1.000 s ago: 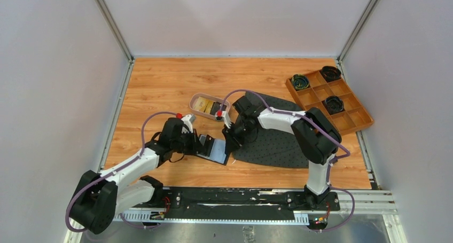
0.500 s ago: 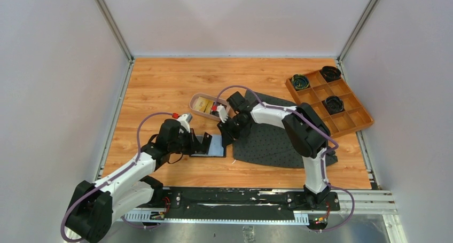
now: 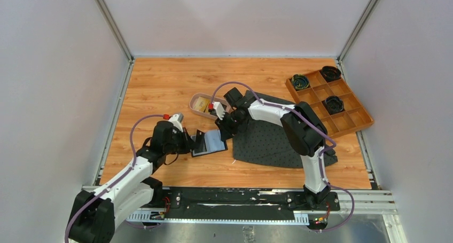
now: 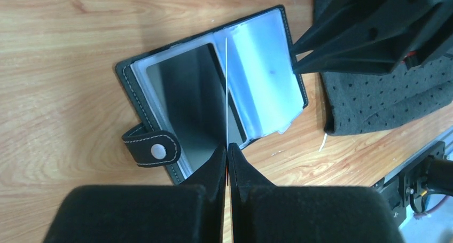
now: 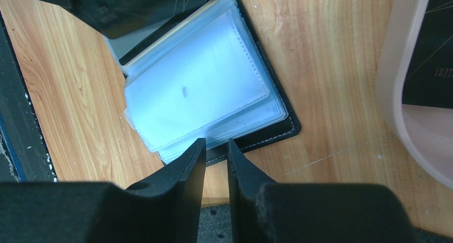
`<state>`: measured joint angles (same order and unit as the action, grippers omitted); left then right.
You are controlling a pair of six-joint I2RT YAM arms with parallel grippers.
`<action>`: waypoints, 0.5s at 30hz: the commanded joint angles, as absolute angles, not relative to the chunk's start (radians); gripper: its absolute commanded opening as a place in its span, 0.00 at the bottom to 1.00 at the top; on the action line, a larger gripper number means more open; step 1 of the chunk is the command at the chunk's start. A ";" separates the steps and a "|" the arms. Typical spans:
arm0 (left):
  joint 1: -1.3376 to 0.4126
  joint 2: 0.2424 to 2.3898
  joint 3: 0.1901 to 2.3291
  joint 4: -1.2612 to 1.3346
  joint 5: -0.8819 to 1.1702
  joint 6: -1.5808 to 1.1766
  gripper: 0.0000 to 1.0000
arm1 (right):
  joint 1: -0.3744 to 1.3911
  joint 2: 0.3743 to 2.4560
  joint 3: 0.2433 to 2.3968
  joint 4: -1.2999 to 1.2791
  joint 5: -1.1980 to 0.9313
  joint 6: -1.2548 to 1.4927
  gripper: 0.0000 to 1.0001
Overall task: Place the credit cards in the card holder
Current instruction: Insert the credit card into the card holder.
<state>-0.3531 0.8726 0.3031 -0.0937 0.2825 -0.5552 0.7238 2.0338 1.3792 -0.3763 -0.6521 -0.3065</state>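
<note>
Left arm stretched low from its base toward one o'clock, left gripper clamped on a black card over the card holder, right arm elbow raised, forearm folded toward ten o'clock, right gripper tilted down, fingers a narrow slit apart.

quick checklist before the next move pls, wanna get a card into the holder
1. card holder open and flat on the table: ok
2. left gripper pinching a black card upright over the holder: ok
3. right-hand pocket looks empty, ready for a card: ok
4. right gripper carrying a card: not ok, none shows between its fingers; it sits at the holder's edge
5. right gripper's grip on that edge: cannot tell
6. gold cards waiting in the pink tray: ok
</note>
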 commanded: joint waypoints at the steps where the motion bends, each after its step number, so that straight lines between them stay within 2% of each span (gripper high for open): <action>1: -0.324 0.901 0.257 -0.017 0.354 -0.583 0.00 | 0.707 2.088 1.374 -0.436 -0.559 -0.370 0.26; 15: -0.283 1.019 0.243 0.051 0.454 -0.616 0.00 | 0.706 2.083 1.373 -0.439 -0.584 -0.359 0.26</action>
<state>-0.2928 0.9920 0.2539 0.0441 0.4271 -0.6132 0.7238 2.0346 1.3823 -0.3820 -0.6579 -0.3199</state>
